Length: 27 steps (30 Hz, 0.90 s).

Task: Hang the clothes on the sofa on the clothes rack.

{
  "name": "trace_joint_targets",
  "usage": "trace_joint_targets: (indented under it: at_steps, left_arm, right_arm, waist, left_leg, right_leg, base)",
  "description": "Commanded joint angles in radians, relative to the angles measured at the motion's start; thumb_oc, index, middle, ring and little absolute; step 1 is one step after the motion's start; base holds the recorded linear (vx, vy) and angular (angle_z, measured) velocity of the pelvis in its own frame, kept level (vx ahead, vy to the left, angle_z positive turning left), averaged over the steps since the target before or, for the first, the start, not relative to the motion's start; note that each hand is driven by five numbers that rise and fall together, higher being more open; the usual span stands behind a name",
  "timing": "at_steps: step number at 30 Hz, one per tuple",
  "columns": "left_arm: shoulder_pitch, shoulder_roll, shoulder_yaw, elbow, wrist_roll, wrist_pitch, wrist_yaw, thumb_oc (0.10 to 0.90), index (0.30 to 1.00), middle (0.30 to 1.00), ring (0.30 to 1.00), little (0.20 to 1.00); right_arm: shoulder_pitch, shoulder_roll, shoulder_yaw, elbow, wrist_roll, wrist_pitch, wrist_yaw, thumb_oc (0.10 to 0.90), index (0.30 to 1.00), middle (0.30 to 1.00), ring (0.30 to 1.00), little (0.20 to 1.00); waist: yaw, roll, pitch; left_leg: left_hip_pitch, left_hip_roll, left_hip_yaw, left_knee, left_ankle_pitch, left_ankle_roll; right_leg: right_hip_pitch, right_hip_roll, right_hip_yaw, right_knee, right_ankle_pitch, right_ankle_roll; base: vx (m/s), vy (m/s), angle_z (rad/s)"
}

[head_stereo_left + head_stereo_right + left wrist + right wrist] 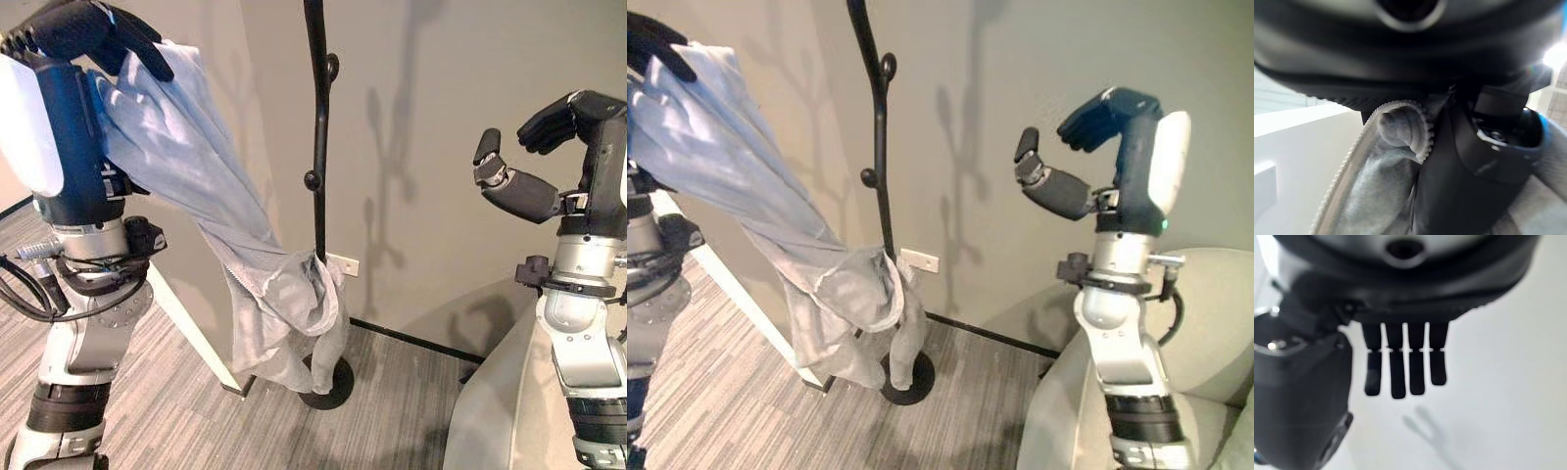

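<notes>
The robot's left hand (93, 29) is raised high on the left, and its fingers (147, 54) are curled over the top of a pale blue-grey zip-up garment of soft cloth (186, 176), so the hand holds it. From there the cloth hangs down in a long slope to the right, and its lower part lies bunched against the black metal pole of the clothes rack (316, 117), low on the pole and well under the round pegs. I cannot tell if the cloth is caught on the pole or only leans on it. The right hand (1087, 147) is lifted on the right, well apart from the rack, with its fingers (1400, 372) loosely bent and nothing in them. The pale grey sofa (1215, 323) is near on the right, under this arm. The main danger, as I judge it, is that the garment is not yet on any peg: if the left hand lets go now, the cloth will probably slide down to the round base (333, 387) and the grey striped floor (196, 411). Also, if the hand pulls while the lower cloth is wrapped on the pole, the thin rack may tip over.
</notes>
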Motion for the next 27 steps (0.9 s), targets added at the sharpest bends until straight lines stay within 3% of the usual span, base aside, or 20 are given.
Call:
trace_joint_targets:
  at_steps: [1,2,3,4,8,10,11,12,14,17,19,20,21,25,27]
  left_arm:
    - [-0.149,0.059,-0.002,-0.009,-0.019,-0.005,0.04,0.4,0.3,0.3,0.3,0.3]
    - [-0.149,0.06,-0.006,-0.016,-0.019,-0.008,0.031,0.4,0.3,0.3,0.3,0.3]
    - [-0.148,0.06,-0.006,-0.017,-0.02,-0.008,0.029,0.4,0.3,0.3,0.3,0.3]
    - [-0.151,0.061,-0.012,-0.026,-0.02,-0.013,0.021,0.4,0.3,0.3,0.3,0.3]
    - [-0.135,0.086,0.003,-0.106,-0.029,-0.034,-0.052,0.4,0.3,0.3,0.3,0.3]
    - [-0.108,0.107,0.034,-0.148,-0.038,-0.052,-0.087,0.4,0.3,0.3,0.3,0.3]
    - [-0.093,0.12,0.057,-0.164,-0.037,-0.05,-0.108,0.4,0.3,0.3,0.3,0.3]
    - [-0.053,0.125,0.085,-0.182,-0.052,-0.056,-0.147,0.4,0.3,0.3,0.3,0.3]
    - [-0.045,0.128,0.088,-0.184,-0.051,-0.054,-0.153,0.4,0.3,0.3,0.3,0.3]
    - [-0.02,0.135,0.106,-0.186,-0.044,-0.043,-0.15,0.4,0.3,0.3,0.3,0.3]
    - [-0.055,0.133,0.097,-0.185,-0.031,-0.029,-0.114,0.4,0.3,0.3,0.3,0.3]
    - [-0.057,0.138,0.095,-0.183,-0.029,-0.029,-0.112,0.4,0.3,0.3,0.3,0.3]
    - [-0.109,0.127,0.062,-0.179,-0.026,-0.025,-0.081,0.4,0.3,0.3,0.3,0.3]
    - [-0.17,0.123,0.007,-0.167,-0.014,-0.02,-0.056,0.4,0.3,0.3,0.3,0.3]
    - [-0.217,0.113,-0.046,-0.156,-0.002,-0.017,-0.04,0.4,0.3,0.3,0.3,0.3]
  right_arm:
    - [-0.096,-0.057,-0.001,-0.045,-0.019,-0.052,-0.022,0.472,0.408,0.408,0.408,0.408]
    - [-0.087,-0.054,0.003,-0.052,-0.011,-0.053,-0.008,0.555,0.533,0.533,0.533,0.533]
    - [-0.085,-0.053,0.002,-0.054,-0.01,-0.053,-0.006,0.555,0.533,0.533,0.533,0.533]
    - [-0.075,-0.053,0.009,-0.056,0.002,-0.055,0.012,0.8,0.9,0.9,0.9,0.9]
    - [0.088,-0.108,-0.006,-0.071,0.144,-0.059,0.211,0.8,0.9,0.9,0.9,0.9]
    - [0.235,-0.18,-0.047,-0.096,0.26,-0.069,0.376,0.8,0.9,0.9,0.9,0.9]
    - [0.314,-0.239,-0.081,-0.136,0.291,-0.069,0.476,0.8,0.9,0.9,0.9,0.9]
    - [0.478,-0.319,-0.08,-0.221,0.48,-0.068,0.697,0.8,0.9,0.9,0.9,0.9]
    - [0.5,-0.328,-0.068,-0.242,0.498,-0.068,0.729,0.8,0.9,0.9,0.9,0.9]
    - [0.494,-0.296,0.04,-0.239,0.447,-0.081,0.739,0.8,0.9,0.9,0.9,0.9]
    - [0.432,-0.164,0.182,-0.182,0.34,-0.1,0.672,0.8,0.9,0.9,0.9,0.9]
    - [0.424,-0.159,0.19,-0.176,0.334,-0.103,0.668,0.8,0.9,0.9,0.9,0.9]
    - [0.381,-0.069,0.293,-0.125,0.329,-0.106,0.65,0.8,0.9,0.9,0.9,0.9]
    - [0.312,-0.01,0.418,-0.087,0.329,-0.116,0.655,0.8,0.9,0.9,0.9,0.9]
    - [0.243,0.035,0.536,-0.046,0.304,-0.124,0.652,0.8,0.9,0.9,0.9,0.9]
  waist:
    - [0.011,-0.039,-0.11]
    - [0.01,-0.039,-0.109]
    - [0.01,-0.04,-0.11]
    - [0.008,-0.039,-0.108]
    - [-0.007,-0.04,-0.105]
    - [-0.026,-0.045,-0.1]
    - [-0.034,-0.046,-0.101]
    - [-0.042,-0.047,-0.095]
    - [-0.041,-0.046,-0.095]
    - [-0.033,-0.04,-0.092]
    - [-0.019,-0.026,-0.09]
    - [-0.02,-0.029,-0.089]
    - [-0.013,-0.022,-0.085]
    - [-0.009,-0.018,-0.081]
    - [-0.002,-0.009,-0.079]
  left_leg:
    - [0.044,-0.027,-0.024,0.004,-0.181,0.028]
    - [0.043,-0.028,-0.023,0.004,-0.182,0.029]
    - [0.044,-0.028,-0.023,0.004,-0.182,0.029]
    - [0.043,-0.028,-0.022,0.004,-0.183,0.029]
    - [0.042,-0.031,-0.018,0.004,-0.184,0.028]
    - [0.04,-0.031,-0.012,0.004,-0.182,0.023]
    - [0.038,-0.03,-0.011,0.004,-0.181,0.021]
    - [0.032,-0.023,-0.004,0.004,-0.177,0.013]
    - [0.031,-0.022,-0.004,0.004,-0.177,0.012]
    - [0.031,-0.017,0.0,0.004,-0.176,0.009]
    - [0.031,-0.015,-0.007,0.004,-0.173,0.011]
    - [0.031,-0.015,-0.007,0.004,-0.173,0.01]
    - [0.03,-0.015,-0.011,0.004,-0.167,0.011]
    - [0.028,-0.017,-0.016,0.004,-0.162,0.01]
    - [0.025,-0.019,-0.024,0.004,-0.158,0.009]
  right_leg:
    - [-0.061,0.018,0.02,0.055,-0.022,0.002]
    - [-0.062,0.017,0.021,0.055,-0.022,0.003]
    - [-0.061,0.017,0.021,0.055,-0.022,0.003]
    - [-0.062,0.016,0.022,0.055,-0.021,0.003]
    - [-0.065,0.013,0.024,0.057,-0.019,0.005]
    - [-0.07,0.013,0.025,0.057,-0.016,0.007]
    - [-0.076,0.014,0.026,0.058,-0.015,0.008]
    - [-0.086,0.016,0.027,0.063,-0.013,0.009]
    - [-0.088,0.017,0.029,0.064,-0.013,0.009]
    - [-0.09,0.018,0.027,0.066,-0.015,0.01]
    - [-0.087,0.02,0.023,0.064,-0.017,0.008]
    - [-0.087,0.02,0.023,0.064,-0.017,0.007]
    - [-0.083,0.02,0.018,0.063,-0.02,0.004]
    - [-0.081,0.02,0.013,0.063,-0.024,0.001]
    - [-0.077,0.019,0.002,0.065,-0.029,-0.002]
  base:
    - [0.0,0.0,0.0]
    - [0.0,0.0,0.0]
    - [0.0,0.0,0.0]
    - [0.0,0.0,0.0]
    - [0.0,0.0,0.0]
    - [0.0,0.0,0.0]
    - [-0.05,-0.012,-0.04]
    - [-0.04,-0.009,-0.05]
    - [-0.03,-0.002,-0.12]
    - [-0.02,-0.013,-0.15]
    - [-0.01,-0.031,-0.04]
    - [-0.02,-0.045,0.04]
    - [-0.02,-0.027,0.08]
    - [-0.01,-0.021,0.16]
    - [-0.02,-0.004,0.12]
